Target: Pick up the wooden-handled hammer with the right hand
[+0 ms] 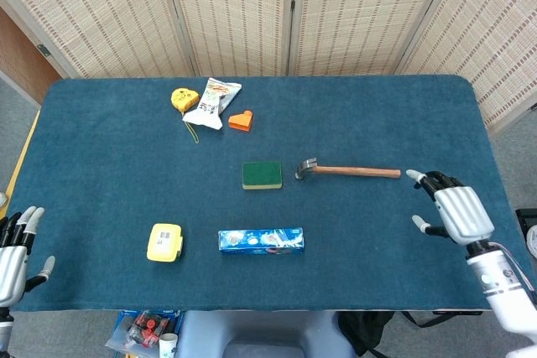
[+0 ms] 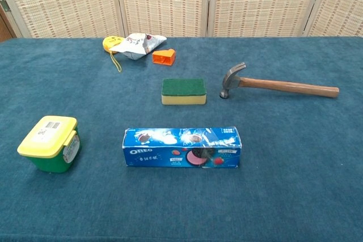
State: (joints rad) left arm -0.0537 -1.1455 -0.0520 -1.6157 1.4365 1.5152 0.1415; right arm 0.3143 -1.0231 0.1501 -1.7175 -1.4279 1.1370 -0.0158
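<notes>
With its fingers apart and empty, the right hand (image 1: 449,211) should be brought over the wooden handle of the hammer (image 1: 347,171), lying right of the sponge (image 1: 263,175), and closed mid-handle.

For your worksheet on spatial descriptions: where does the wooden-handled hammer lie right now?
In the head view, the wooden-handled hammer lies flat right of centre, its metal head beside the green-topped sponge, its handle end pointing toward the open right hand.

The right hand (image 1: 454,211) has a shiny silver back, black fingers with white tips and a white wrist. The left hand (image 1: 12,253) looks alike.
</notes>
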